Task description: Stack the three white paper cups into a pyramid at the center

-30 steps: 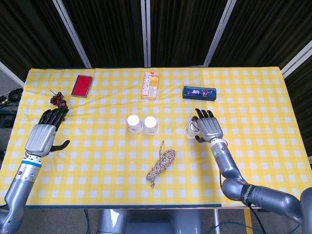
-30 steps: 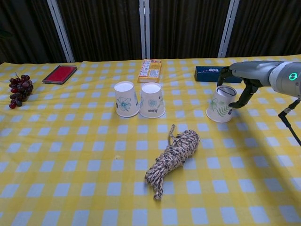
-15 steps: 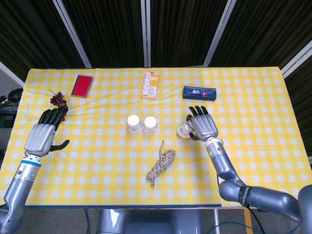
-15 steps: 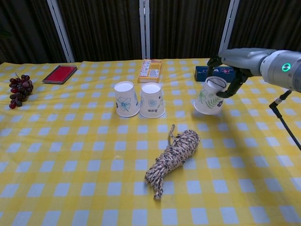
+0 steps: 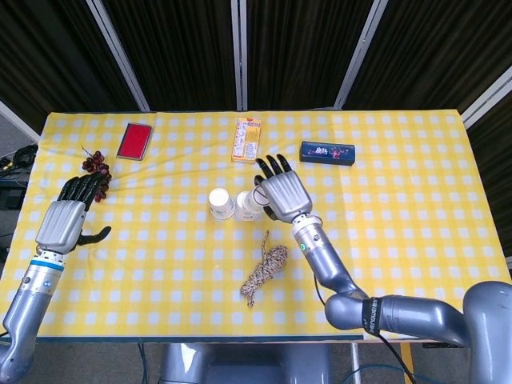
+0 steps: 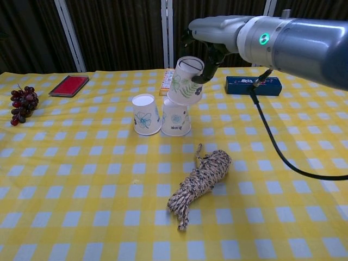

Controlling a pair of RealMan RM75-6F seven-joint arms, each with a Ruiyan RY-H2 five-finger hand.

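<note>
Two white paper cups stand upside down side by side at the table's middle: the left cup (image 6: 145, 114) (image 5: 220, 202) and the right cup (image 6: 175, 120) (image 5: 242, 210). My right hand (image 6: 209, 42) (image 5: 282, 194) grips the third cup (image 6: 186, 80) (image 5: 256, 198), tilted and in the air just above the right cup. In the chest view it hides that cup's top. Its fingers wrap the cup from the right side. My left hand (image 5: 67, 219) hovers at the table's left edge, empty, fingers loosely apart.
A coil of rope (image 6: 201, 178) lies in front of the cups. Behind them lie an orange snack box (image 6: 173, 80) and a blue box (image 6: 253, 85). A red case (image 6: 69, 85) and grapes (image 6: 23, 102) sit far left.
My right hand has carried the third cup left and upward, from the table's right side to just above the two standing cups. The left hand has barely shifted.
</note>
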